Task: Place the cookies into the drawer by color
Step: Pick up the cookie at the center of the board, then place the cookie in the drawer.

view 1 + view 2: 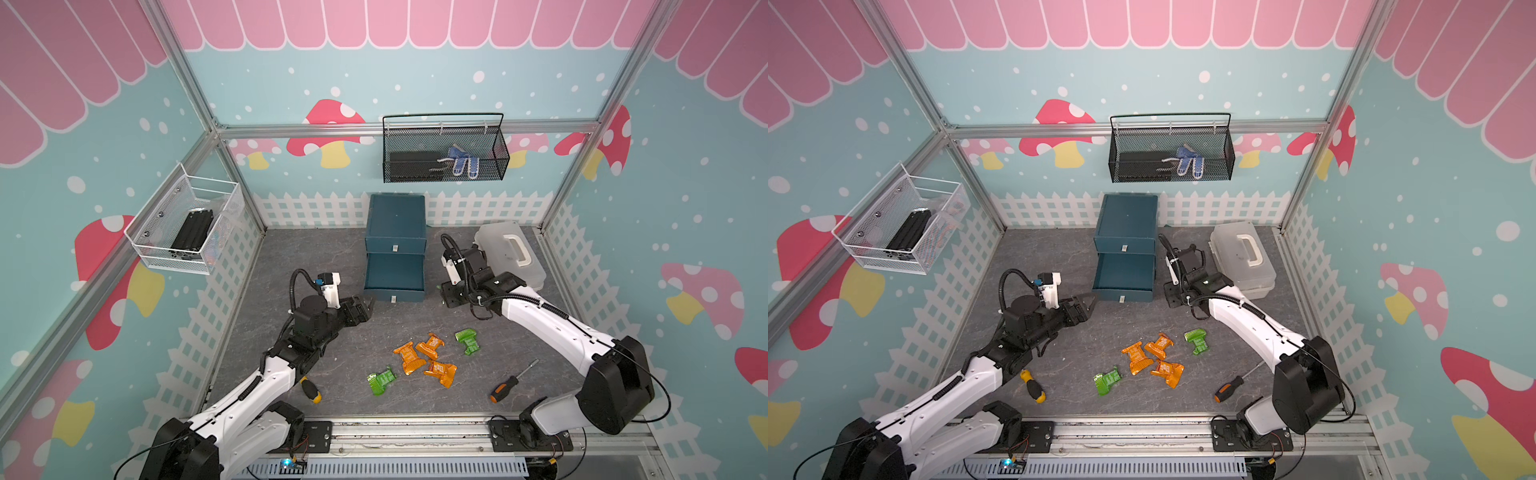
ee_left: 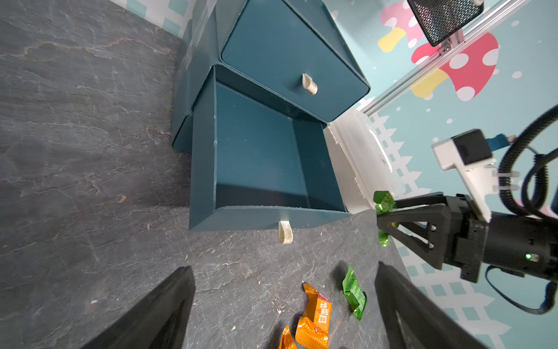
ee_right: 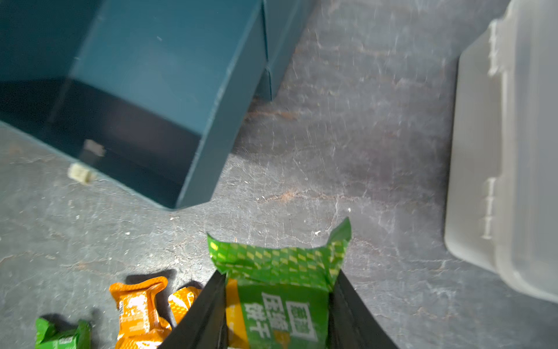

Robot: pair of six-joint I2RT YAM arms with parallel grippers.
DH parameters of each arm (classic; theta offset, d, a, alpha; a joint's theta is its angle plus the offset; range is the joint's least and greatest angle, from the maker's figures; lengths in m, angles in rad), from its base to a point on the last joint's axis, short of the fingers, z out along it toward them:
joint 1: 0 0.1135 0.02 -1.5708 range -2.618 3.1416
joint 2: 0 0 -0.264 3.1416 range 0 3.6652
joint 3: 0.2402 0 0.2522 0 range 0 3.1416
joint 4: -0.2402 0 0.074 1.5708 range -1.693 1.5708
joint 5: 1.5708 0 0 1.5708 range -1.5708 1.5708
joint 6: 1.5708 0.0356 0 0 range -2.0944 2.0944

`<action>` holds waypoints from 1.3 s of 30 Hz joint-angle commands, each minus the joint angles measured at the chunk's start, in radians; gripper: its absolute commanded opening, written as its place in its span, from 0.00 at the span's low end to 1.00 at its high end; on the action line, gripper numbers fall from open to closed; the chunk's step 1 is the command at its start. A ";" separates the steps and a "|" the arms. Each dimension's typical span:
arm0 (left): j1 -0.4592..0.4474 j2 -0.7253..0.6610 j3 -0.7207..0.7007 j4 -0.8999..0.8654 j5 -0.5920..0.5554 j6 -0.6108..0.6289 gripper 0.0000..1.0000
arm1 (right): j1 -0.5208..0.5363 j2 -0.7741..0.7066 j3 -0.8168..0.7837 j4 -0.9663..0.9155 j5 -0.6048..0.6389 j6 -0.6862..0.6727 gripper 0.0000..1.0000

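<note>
1 green cookie (image 3: 280, 302) is pinched in the right claw (image 3: 280, 275), held above the bench (image 1: 291, 257) just beside the right front corner of the drawer (image 1: 397, 220), whose 2nd tray (image 1: 394, 274) stands pulled out. In front of the drawer, 3 orange cookies (image 1: 431, 345) lie in a cluster, with 2 more green cookies (image 1: 467, 340) flanking them. The left claw (image 1: 369, 309) gapes wide near the drawer's left front corner. A white case (image 1: 511, 249) sits right of the drawer.

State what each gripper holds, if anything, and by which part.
Right gripper grips a green cookie packet across its body, one pinched end sticking out beyond the jaws. Left gripper is open, holding nothing.
</note>
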 commanded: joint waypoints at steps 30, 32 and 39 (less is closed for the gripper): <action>0.180 0.192 0.143 0.082 0.147 -0.009 0.88 | 0.160 0.740 0.990 -0.334 -0.239 -0.631 0.48; 0.183 0.206 0.139 0.094 0.156 -0.011 0.87 | 0.160 0.768 1.007 -0.336 -0.247 -0.642 0.48; 0.185 0.250 0.132 0.152 0.170 -0.015 0.84 | 0.161 0.843 1.054 -0.340 -0.278 -0.674 0.48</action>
